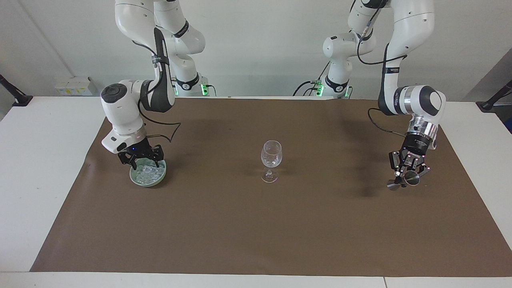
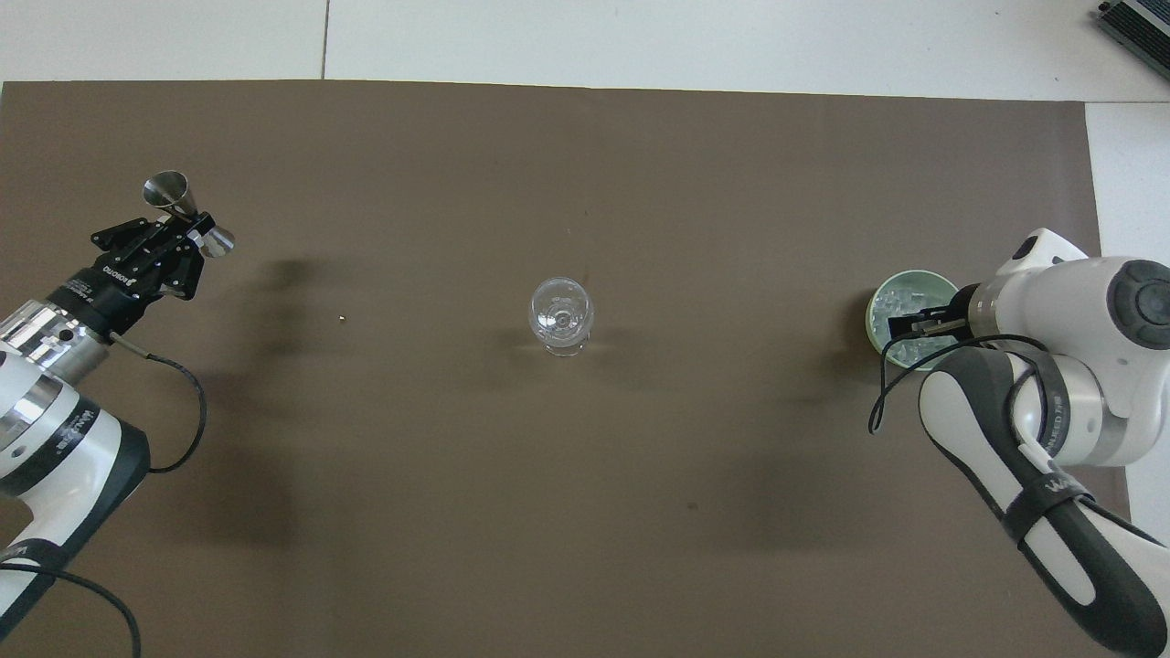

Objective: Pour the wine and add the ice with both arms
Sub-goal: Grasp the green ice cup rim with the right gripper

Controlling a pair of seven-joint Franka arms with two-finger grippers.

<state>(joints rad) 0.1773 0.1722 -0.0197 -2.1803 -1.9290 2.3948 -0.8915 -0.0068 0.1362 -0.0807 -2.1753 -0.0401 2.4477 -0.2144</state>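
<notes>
A green bowl (image 1: 138,180) holding the ice (image 1: 151,172) stands toward the right arm's end of the table; it also shows in the overhead view (image 2: 875,306) with the ice (image 2: 900,303). My right gripper (image 1: 144,165) is open, with its fingertips down among the ice in the bowl; the overhead view shows it too (image 2: 919,324). A clear stemmed glass (image 1: 271,159) stands upright mid-table (image 2: 560,315). My left gripper (image 1: 405,176) is shut on a silver double-cone jigger (image 1: 393,185), held tilted low over the mat (image 2: 166,189) at the left arm's end.
A brown mat (image 1: 256,232) covers most of the white table (image 1: 36,160). A tiny speck (image 2: 341,319) lies on the mat between the jigger and the glass. Black clamps (image 1: 16,98) sit at the table's corners nearest the robots.
</notes>
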